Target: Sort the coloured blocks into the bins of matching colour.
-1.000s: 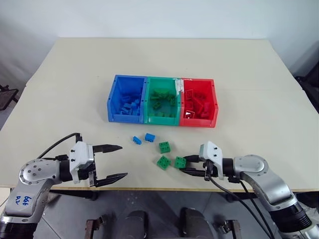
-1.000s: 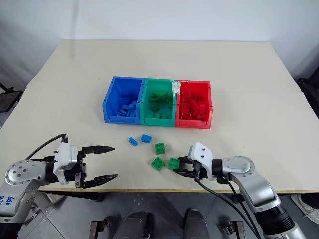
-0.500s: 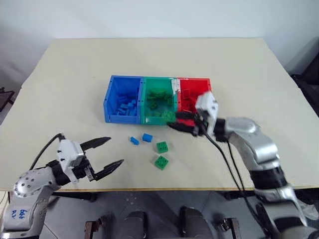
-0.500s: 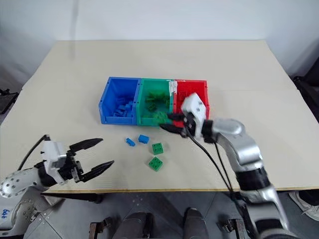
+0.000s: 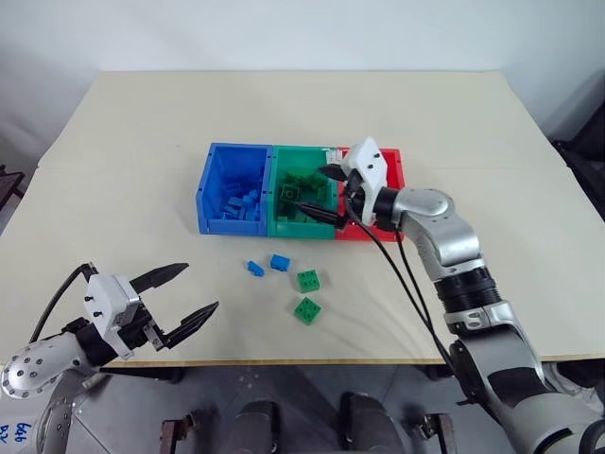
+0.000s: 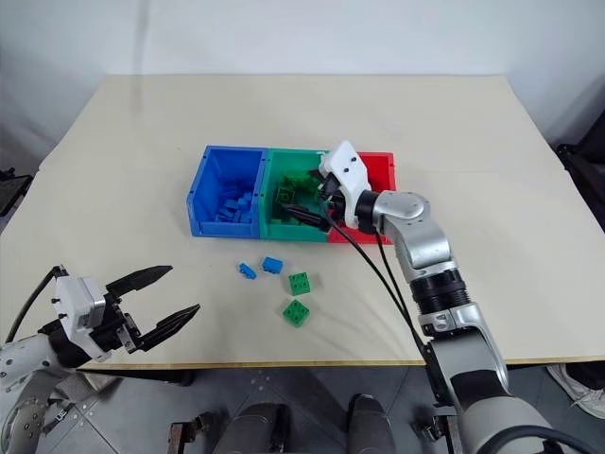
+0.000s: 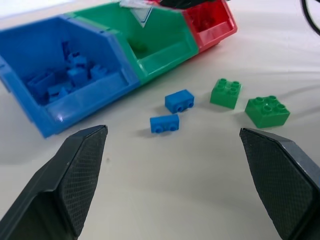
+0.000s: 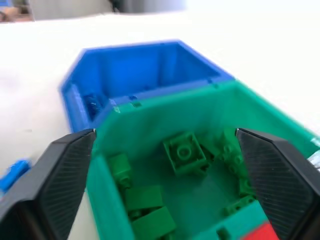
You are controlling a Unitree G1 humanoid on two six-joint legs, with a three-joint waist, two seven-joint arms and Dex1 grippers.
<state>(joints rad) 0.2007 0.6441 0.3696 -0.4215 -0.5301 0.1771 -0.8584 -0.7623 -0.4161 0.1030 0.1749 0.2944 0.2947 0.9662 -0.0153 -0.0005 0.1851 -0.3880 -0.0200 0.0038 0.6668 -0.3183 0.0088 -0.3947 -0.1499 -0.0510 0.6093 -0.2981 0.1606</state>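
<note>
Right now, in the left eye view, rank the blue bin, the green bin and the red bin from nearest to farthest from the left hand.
1. The blue bin, at the left end of the row, lies nearest the left hand.
2. The green bin, in the middle, comes next.
3. The red bin, at the right end, partly behind the right arm, is farthest.

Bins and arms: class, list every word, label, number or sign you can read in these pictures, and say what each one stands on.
white labels on the bins: too small and blurred to read.
blue handwriting on the left arm: cut off at the picture's edge, not readable.
No other words, brands, numbers or signs can be made out.
</note>
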